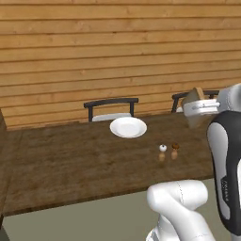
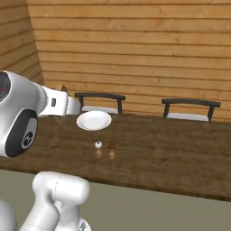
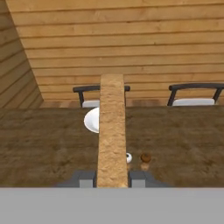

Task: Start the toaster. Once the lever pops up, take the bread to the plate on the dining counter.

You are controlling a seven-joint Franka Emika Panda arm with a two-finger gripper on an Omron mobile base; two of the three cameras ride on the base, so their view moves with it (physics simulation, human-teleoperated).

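The pincer [image 3: 112, 178] clamps the grainy tan bread [image 3: 112, 131] edge-on above the dark wood-grain desk [image 1: 70, 164]; the round white plate [image 1: 128, 127] sits near its far edge, by plank walls.

A rendered dining corner of a home kitchen. A long dark wood-grain dining counter [image 1: 70, 164] runs across below and ahead of the pincer [image 3: 112, 178], backed by a wall of horizontal honey-coloured wooden planks [image 1: 94, 47]. Two dark-framed chairs with pale seats stand at the counter's far edge: one chair [image 3: 89, 94] ahead and slightly left of the pincer, the other chair [image 3: 194, 94] off to its right. A white plate [image 1: 128, 127] is laid before the nearer chair, and a salt shaker [image 1: 162, 150] and pepper shaker [image 1: 174, 149] stand together on the counter just beyond the pincer's tips.
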